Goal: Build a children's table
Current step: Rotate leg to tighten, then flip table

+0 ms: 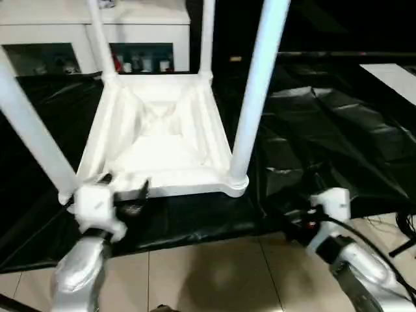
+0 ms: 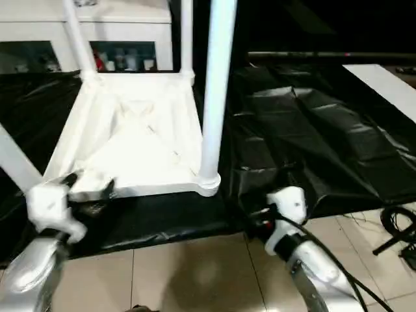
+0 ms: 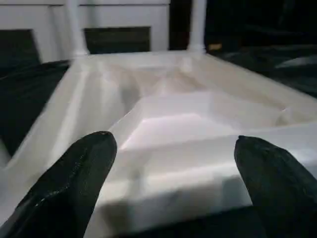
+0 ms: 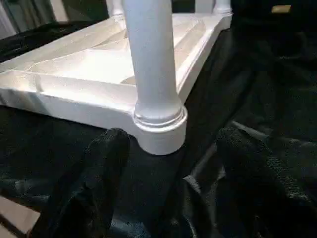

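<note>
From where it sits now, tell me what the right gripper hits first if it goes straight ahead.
Most likely the corner socket of the table top, where the near leg stands. The open right gripper points straight at it, with black sheet beneath; the gap is hard to judge.

No words, numbers, labels or signs can be read anywhere. Small bottles (image 1: pixel 140 64) are seen behind the glass of the white cabinet (image 1: pixel 97 29), but anything printed on them is too small and blurred to be made out. A small yellow tag (image 4: pixel 281 9) is seen on the black sheet (image 1: pixel 338 130), and no writing can be made out on it.
</note>
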Available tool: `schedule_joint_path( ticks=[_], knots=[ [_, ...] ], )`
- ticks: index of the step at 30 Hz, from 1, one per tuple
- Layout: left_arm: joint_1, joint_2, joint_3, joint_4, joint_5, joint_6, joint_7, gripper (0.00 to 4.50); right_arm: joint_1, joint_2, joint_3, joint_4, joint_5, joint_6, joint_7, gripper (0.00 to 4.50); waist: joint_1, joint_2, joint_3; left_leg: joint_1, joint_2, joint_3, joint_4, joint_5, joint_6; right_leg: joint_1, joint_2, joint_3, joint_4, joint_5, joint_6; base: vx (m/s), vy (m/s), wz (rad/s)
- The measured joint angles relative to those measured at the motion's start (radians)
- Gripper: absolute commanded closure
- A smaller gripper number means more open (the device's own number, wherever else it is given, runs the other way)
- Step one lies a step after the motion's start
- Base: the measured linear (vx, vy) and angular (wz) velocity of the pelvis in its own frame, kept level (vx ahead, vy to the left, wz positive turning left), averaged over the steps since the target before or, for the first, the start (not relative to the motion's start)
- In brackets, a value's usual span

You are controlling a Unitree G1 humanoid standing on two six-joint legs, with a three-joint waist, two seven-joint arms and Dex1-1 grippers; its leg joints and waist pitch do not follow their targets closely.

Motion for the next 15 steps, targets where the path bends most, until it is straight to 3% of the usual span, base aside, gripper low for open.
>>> schedule_joint_path(
  ticks=[4,7,9,10,12,13,15],
  knots=[
    [0.025,-0.012,0.001,-0.036,-0.009,-0.009,0.023,0.02,-0.055,0.009,0.016,0.03,-0.001,-0.005,0.009,1.35,0.025,-0.005,0.003,0.01,0.0,0.002,-0.001,0.0,0.0,0.002,0.0,0.001,0.0,0.002,-0.002,0.0,0.0,0.0],
    [0.008,-0.013,0.001,-0.038,-0.014,-0.022,0.038,0.02,-0.061,0.022,0.031,0.03,-0.001,-0.005,0.008,1.35,0.045,-0.008,0.001,0.011,0.0,0.006,-0.003,0.0,0.0,0.002,-0.001,0.004,0.0,0.009,-0.003,0.0,0.0,0.0],
    [0.001,-0.016,0.0,-0.04,-0.013,-0.022,0.043,0.02,-0.059,0.018,0.053,0.031,-0.023,-0.03,0.012,1.35,0.049,-0.008,0.001,0.011,0.0,0.012,-0.002,0.001,-0.001,0.001,-0.004,0.006,0.0,0.024,0.002,0.0,0.0,0.0],
    [-0.004,-0.017,-0.004,-0.045,-0.012,-0.022,0.043,0.02,-0.058,0.017,0.062,0.032,-0.033,-0.043,0.02,1.35,0.05,-0.006,-0.002,-0.006,-0.011,-0.005,-0.002,0.001,-0.001,0.009,-0.012,-0.012,0.0,0.033,0.001,0.0,0.0,0.0],
    [-0.008,-0.018,-0.02,-0.059,-0.004,-0.022,0.043,0.02,-0.057,0.014,0.073,0.039,-0.037,-0.051,0.037,1.35,0.036,-0.002,-0.002,-0.012,-0.022,-0.048,-0.002,0.004,-0.005,0.017,-0.007,-0.029,-0.008,0.03,-0.004,0.068,-0.036,0.42],
    [-0.006,-0.022,-0.022,-0.061,-0.001,-0.022,0.045,0.02,-0.057,0.017,0.075,0.041,-0.037,-0.052,0.043,1.35,0.024,0.007,0.003,-0.012,-0.039,-0.094,-0.001,0.009,-0.011,0.021,0.004,-0.025,0.002,0.019,-0.018,0.071,-0.049,0.52],
    [-0.003,-0.02,-0.017,-0.064,0.0,-0.022,0.054,0.02,-0.056,0.021,0.078,0.041,-0.027,-0.052,0.053,1.35,0.018,0.01,0.004,-0.01,-0.058,-0.157,-0.002,0.017,-0.025,0.022,0.031,0.007,0.05,-0.014,-0.067,0.064,-0.112,0.51]
  ],
)
